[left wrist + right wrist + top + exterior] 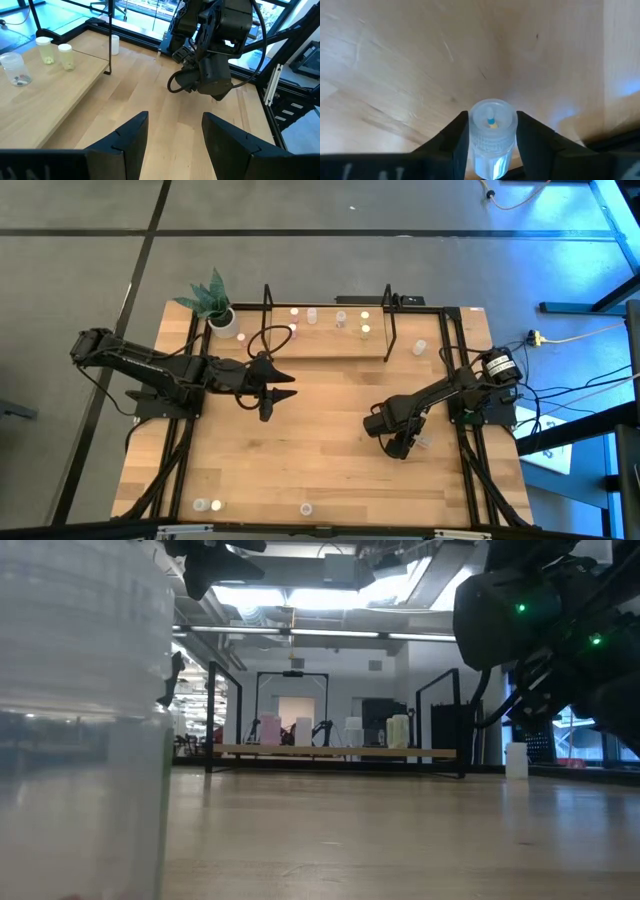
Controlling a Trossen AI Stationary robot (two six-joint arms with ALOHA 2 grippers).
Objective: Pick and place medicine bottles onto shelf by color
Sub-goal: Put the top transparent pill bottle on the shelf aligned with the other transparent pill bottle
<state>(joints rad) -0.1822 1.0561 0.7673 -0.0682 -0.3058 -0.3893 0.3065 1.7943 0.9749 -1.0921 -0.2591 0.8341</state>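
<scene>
A small clear medicine bottle (491,150) with a ribbed whitish cap stands between the fingers of my right gripper (491,121), which is shut on it over the right part of the table (404,446). My left gripper (276,390) hangs open and holds nothing above the table's middle left, its fingers (131,140) spread apart. The shelf (330,345), a light-wood board in black rods, sits at the table's far edge with several bottles (46,50) standing on it. My right gripper pinches the bottle's ribbed cap (476,136) between its two fingers, one on each side. The fingers come from above, slanting steeply down. The bottle stands upright in the hold. Its own body hides whether its base rests on the table.
A white pot with a green plant (220,315) stands at the shelf's left end. One bottle (420,347) stands on the table right of the shelf. More bottles (207,505) (305,508) stand near the front edge, one filling the low view's left (80,720).
</scene>
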